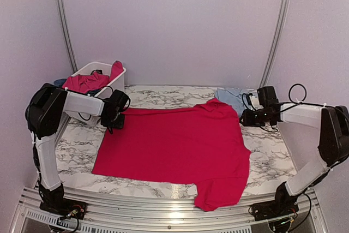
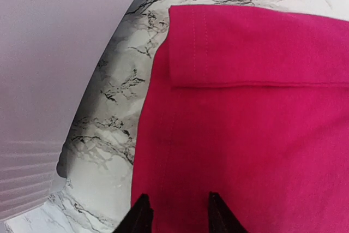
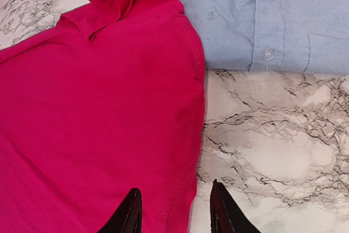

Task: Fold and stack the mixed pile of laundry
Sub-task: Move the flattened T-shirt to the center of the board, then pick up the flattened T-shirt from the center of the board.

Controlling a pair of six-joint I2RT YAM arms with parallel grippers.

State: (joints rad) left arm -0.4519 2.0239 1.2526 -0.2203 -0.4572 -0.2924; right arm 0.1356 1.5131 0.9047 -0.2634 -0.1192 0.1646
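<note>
Red shirt [image 1: 174, 145] is the piece in hand: it lies spread flat on the marble table [image 1: 76, 151], filling the middle between your two arms. Nearest you, one sleeve [image 1: 218, 196] droops over the near edge, so expect it to drag on the cloth as soon as you lift. Judge it as a light, limp knit with no stiffness. It will likely sag, stretch and slide easily on the smooth tabletop, and a pinch in the middle would only bunch it. Take it at edges and corners, where the stitched hem gives a thicker bite.

Your left gripper [image 2: 177, 205] hovers low over the far left corner, jaws apart, with only the cloth lying below them. Just beyond it the hem is turned over in a flap [image 2: 245, 47], so pinch both layers or flatten it first. Your right gripper [image 3: 173, 203] has its jaws apart too, straddling the seamed side edge at the far right. Just past it a folded light blue shirt [image 3: 262, 20] touches the red one, so keep your bite off it. Far left, the white basket [image 1: 103, 65] holds more red clothes [image 1: 87, 82].
</note>
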